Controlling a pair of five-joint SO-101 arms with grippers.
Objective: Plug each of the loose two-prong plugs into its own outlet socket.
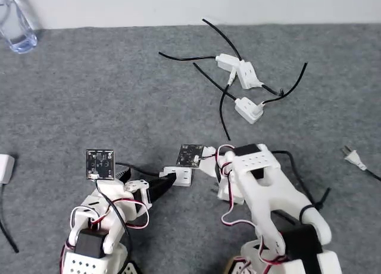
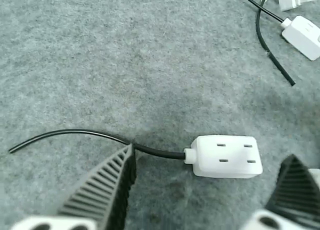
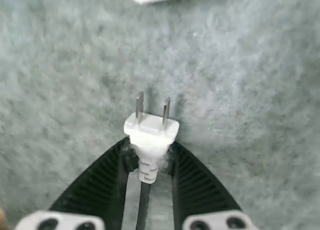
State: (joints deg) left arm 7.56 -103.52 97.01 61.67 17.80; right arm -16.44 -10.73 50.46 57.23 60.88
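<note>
The two-prong plug (image 3: pixel 151 130) sits in the right gripper (image 3: pixel 151 149), pinched by both black fingers at the neck just behind its white body, blades free and pointing away from the wrist. I'd call it light, hard and smooth-moulded, so it could twist in the pinch if pushed off-line. Those thin blades look bendable too, so the flanks of the body seem the place to hold, never the metal. Its likely target, the outlet socket (image 1: pixel 178 176), lies flat at about 6 o'clock on the grey mat (image 1: pixel 89 95), black cord (image 2: pixel 75 135) trailing off. The left gripper (image 2: pixel 211 160) is spread wide around it, a finger on either side, not closed on it. The socket looks light as well and may skate unless braced by its long sides. The right wrist view gives the blades and the pinch, where the high view has the arm's white body across that spot. The left wrist view gives the slots on the socket's face. The high view adds three more sockets (image 1: pixel 238 71) at 1 o'clock, seemingly already plugged, and another loose plug (image 1: pixel 354 158) towards 4 o'clock.
</note>
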